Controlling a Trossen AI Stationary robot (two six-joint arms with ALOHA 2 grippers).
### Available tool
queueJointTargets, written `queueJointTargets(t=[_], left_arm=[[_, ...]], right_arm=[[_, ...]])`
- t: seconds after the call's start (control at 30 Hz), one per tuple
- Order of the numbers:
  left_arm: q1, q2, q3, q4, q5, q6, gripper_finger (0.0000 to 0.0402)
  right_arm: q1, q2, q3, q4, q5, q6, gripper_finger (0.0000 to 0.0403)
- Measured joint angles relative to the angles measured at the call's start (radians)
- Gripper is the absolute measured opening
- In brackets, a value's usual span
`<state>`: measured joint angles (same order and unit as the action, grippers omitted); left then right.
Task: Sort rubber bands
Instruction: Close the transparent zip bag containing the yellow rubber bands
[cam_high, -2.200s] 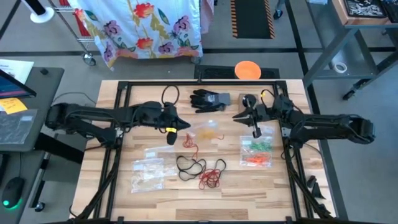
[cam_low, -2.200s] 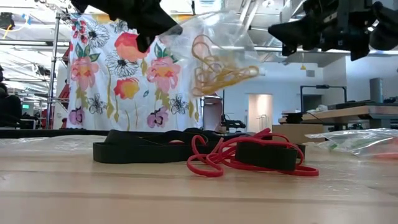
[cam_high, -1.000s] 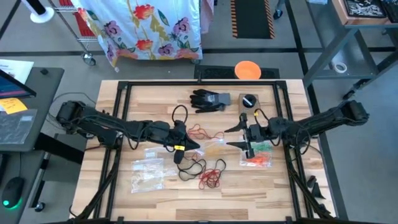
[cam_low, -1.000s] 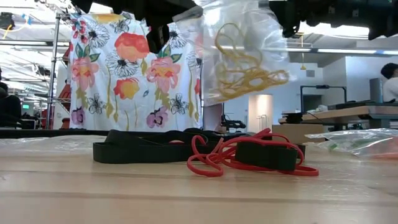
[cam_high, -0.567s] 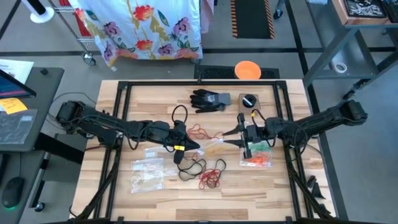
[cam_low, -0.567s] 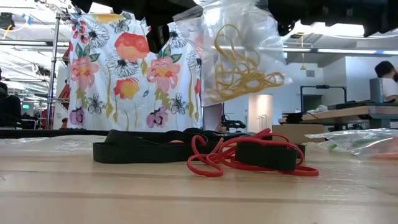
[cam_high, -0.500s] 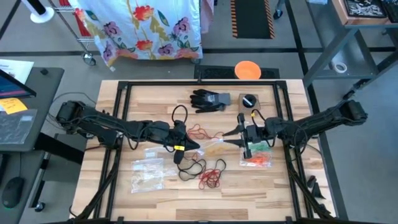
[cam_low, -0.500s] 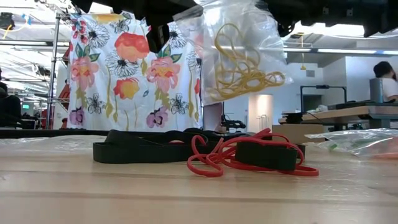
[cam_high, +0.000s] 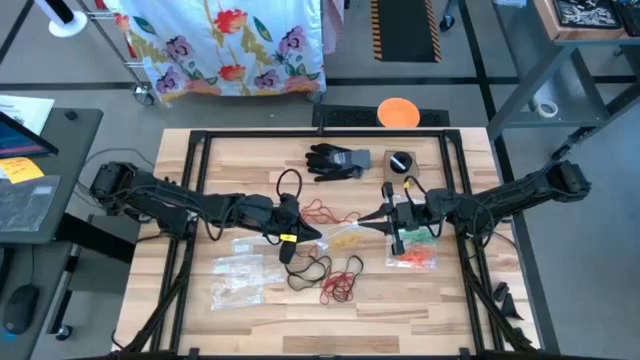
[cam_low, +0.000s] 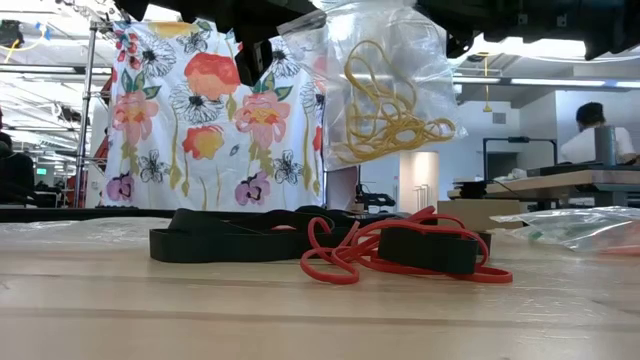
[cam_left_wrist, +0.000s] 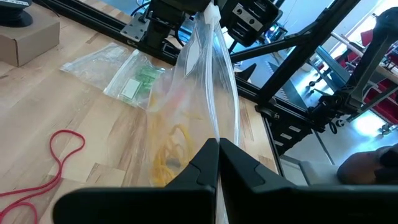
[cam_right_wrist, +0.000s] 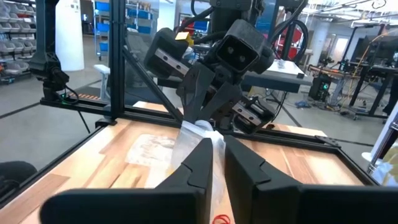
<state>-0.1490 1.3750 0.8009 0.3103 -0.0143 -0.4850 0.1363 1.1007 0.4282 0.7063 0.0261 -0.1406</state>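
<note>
A clear plastic bag (cam_low: 385, 85) holding yellow rubber bands (cam_low: 385, 105) hangs above the table between my two grippers. My left gripper (cam_high: 318, 235) is shut on one end of the bag's top. From the right, my right gripper (cam_high: 372, 226) is closing on the other end. On the wood below lie loose black rubber bands (cam_high: 305, 267) and red rubber bands (cam_high: 340, 285), with a few more red rubber bands (cam_high: 318, 210) farther back. My left gripper pinches the bag's top edge (cam_left_wrist: 215, 124) at one end between its two fingers. The fingers come in about level from the table's left. The bag hangs below them, clear of the table. My right gripper has the other end of the top edge (cam_right_wrist: 205, 134) between its two fingers, level, from the table's right. The top edge runs stretched between the two grippers, and the bag's body sags below.
A bag of green and orange bands (cam_high: 412, 248) lies at the right under my right arm. Another clear bag (cam_high: 240, 280) lies near the front left. At the back are a black glove (cam_high: 335, 160) and a small black round thing (cam_high: 400, 162).
My right gripper, open around the bag's end a second ago, is now closing on it. The bag has kept hanging in the same place from my left gripper.
</note>
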Motion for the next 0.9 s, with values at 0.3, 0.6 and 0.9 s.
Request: queueJointTargets(t=[0.3, 0.6, 0.9], left_arm=[[-0.003, 0.000, 0.000, -0.001, 0.001, -0.001, 0.0000], [-0.005, 0.000, 0.000, -0.006, 0.009, 0.044, 0.0009], [0.007, 0.000, 0.005, -0.008, -0.031, 0.204, 0.0126]], right_arm=[[0.000, 0.000, 0.000, -0.017, 0.000, -0.019, 0.0004], [0.000, 0.000, 0.000, -0.021, 0.000, -0.026, 0.0001], [0.000, 0.000, 0.000, -0.037, 0.000, 0.002, 0.0001]])
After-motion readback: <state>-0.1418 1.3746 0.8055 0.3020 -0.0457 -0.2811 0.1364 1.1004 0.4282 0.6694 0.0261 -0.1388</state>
